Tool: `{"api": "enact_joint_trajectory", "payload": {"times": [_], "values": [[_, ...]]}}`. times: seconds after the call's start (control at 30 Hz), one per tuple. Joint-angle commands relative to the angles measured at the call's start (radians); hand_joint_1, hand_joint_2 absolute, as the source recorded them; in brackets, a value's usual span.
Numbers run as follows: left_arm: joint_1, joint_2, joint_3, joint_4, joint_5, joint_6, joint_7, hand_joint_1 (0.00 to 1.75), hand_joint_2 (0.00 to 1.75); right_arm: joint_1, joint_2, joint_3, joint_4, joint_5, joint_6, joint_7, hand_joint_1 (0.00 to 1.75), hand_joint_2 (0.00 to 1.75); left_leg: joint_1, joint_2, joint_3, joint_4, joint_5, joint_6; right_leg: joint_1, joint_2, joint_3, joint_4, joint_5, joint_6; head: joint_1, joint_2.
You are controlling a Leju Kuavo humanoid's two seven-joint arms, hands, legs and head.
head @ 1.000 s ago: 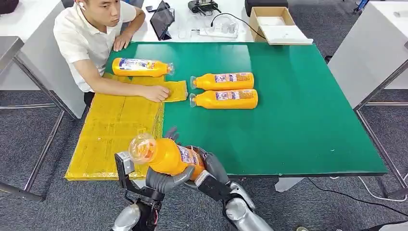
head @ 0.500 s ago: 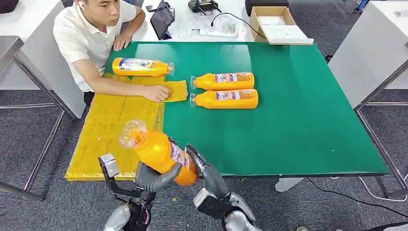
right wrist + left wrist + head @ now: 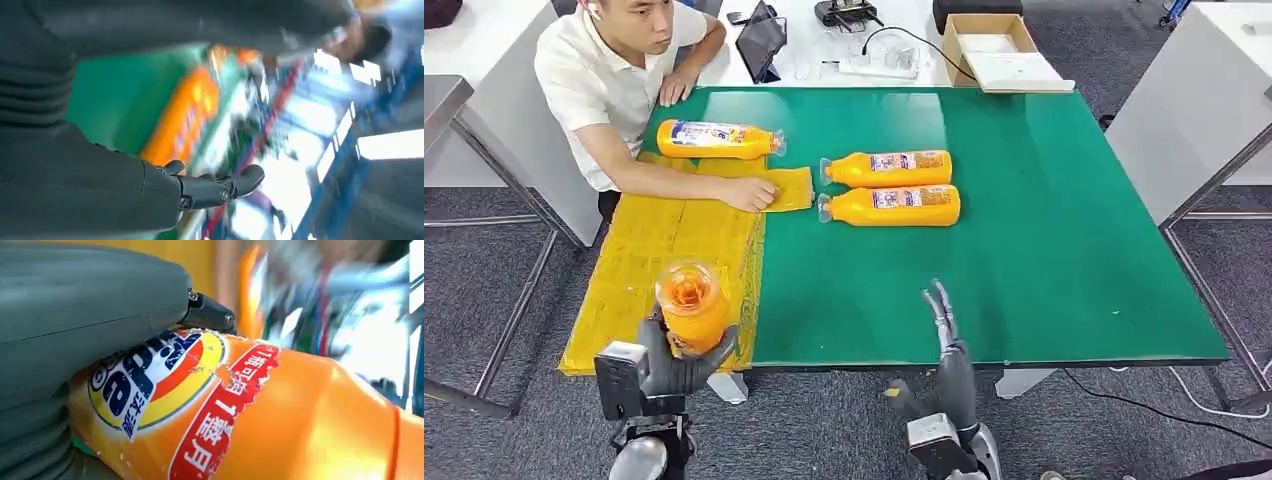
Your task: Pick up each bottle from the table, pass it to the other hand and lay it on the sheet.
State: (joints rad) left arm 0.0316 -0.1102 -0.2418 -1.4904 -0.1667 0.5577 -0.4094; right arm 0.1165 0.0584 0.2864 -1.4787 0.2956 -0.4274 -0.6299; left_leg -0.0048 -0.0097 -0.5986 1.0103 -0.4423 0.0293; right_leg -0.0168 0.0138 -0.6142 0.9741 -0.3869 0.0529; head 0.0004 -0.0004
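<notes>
I am seeing my left hand (image 3: 669,365) holding an orange bottle (image 3: 691,305) upright (cap end toward the camera) over the near edge of the yellow sheet (image 3: 654,265). My right hand (image 3: 948,345) is standing at the near edge of the green table (image 3: 1044,250), holding nothing, its fingers (image 3: 940,305) stretched out. Two more bottles (image 3: 892,187) are lying side by side on the table, another bottle (image 3: 717,139) is lying at the far end of the sheet, and a person (image 3: 614,80) is resting a hand on the sheet.
</notes>
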Motion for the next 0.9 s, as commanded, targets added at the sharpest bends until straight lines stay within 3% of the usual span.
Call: {"api": "enact_joint_trajectory", "payload": {"times": [0.03, 0.1, 0.13, 0.23, 0.4, 0.6, 0.77, 0.9], "values": [[-0.218, -0.063, 0.235, 0.289, -0.661, 0.140, 0.047, 1.75, 1.75, -0.038, 0.056, -0.127, -0.002, 0.020, -0.029, 0.004, 0.00, 0.00, 0.001, -0.002, 0.003, -0.001, 0.000, -0.002, 0.001, -0.004, 0.004, -0.001, -0.001, -0.002, 0.000, 0.000], [-0.319, -0.056, 0.225, 0.421, -0.716, 0.140, 0.039, 1.75, 1.75, -0.076, 0.052, -0.091, 0.064, 0.035, 0.003, 0.000, 0.00, 0.00, 0.001, -0.003, 0.004, -0.001, 0.000, -0.002, 0.001, -0.004, 0.005, -0.001, -0.001, -0.002, 0.000, 0.000], [-0.402, -0.017, 0.152, 0.578, -0.765, 0.135, 0.079, 1.75, 1.75, -0.106, 0.047, -0.068, 0.109, 0.036, 0.019, -0.006, 0.00, 0.00, 0.001, -0.004, 0.004, -0.002, 0.002, -0.002, 0.001, -0.005, 0.005, -0.002, 0.000, -0.002, 0.000, 0.000], [-0.537, 0.010, 0.086, 0.797, -0.813, 0.102, 0.168, 1.75, 1.75, -0.154, 0.047, -0.042, 0.176, 0.040, 0.029, -0.013, 0.00, 0.00, 0.001, -0.003, 0.005, -0.003, 0.003, -0.002, 0.001, -0.005, 0.006, -0.002, 0.001, -0.003, 0.000, 0.000], [-0.545, 0.010, 0.085, 0.807, -0.811, 0.104, 0.168, 1.75, 1.75, -0.157, 0.049, -0.041, 0.180, 0.041, 0.028, -0.013, 0.00, 0.00, 0.001, -0.001, 0.004, -0.002, 0.004, -0.001, 0.001, -0.003, 0.005, -0.001, 0.002, -0.001, 0.000, 0.000], [-0.640, 0.008, 0.034, 1.008, -0.856, -0.009, 0.276, 1.75, 1.75, -0.175, 0.055, -0.024, 0.217, 0.040, 0.059, 0.004, 0.00, 0.00, 0.002, -0.001, 0.006, -0.001, 0.003, -0.002, 0.002, -0.004, 0.007, -0.001, 0.002, -0.004, 0.000, 0.000], [-0.694, 0.012, 0.122, 1.119, -0.685, -0.212, 0.229, 1.75, 1.75, -0.186, 0.065, -0.018, 0.286, 0.023, 0.082, 0.003, 0.00, 0.00, 0.001, 0.000, 0.002, -0.001, 0.004, -0.001, 0.002, -0.002, 0.003, 0.000, 0.003, -0.003, 0.000, 0.000], [-0.693, 0.013, 0.135, 1.121, -0.663, -0.228, 0.229, 1.75, 1.75, -0.187, 0.066, -0.018, 0.291, 0.020, 0.083, 0.000, 0.00, 0.00, 0.001, 0.002, 0.005, -0.002, 0.003, -0.002, 0.002, -0.001, 0.006, -0.001, 0.003, -0.004, 0.000, 0.000]]}}
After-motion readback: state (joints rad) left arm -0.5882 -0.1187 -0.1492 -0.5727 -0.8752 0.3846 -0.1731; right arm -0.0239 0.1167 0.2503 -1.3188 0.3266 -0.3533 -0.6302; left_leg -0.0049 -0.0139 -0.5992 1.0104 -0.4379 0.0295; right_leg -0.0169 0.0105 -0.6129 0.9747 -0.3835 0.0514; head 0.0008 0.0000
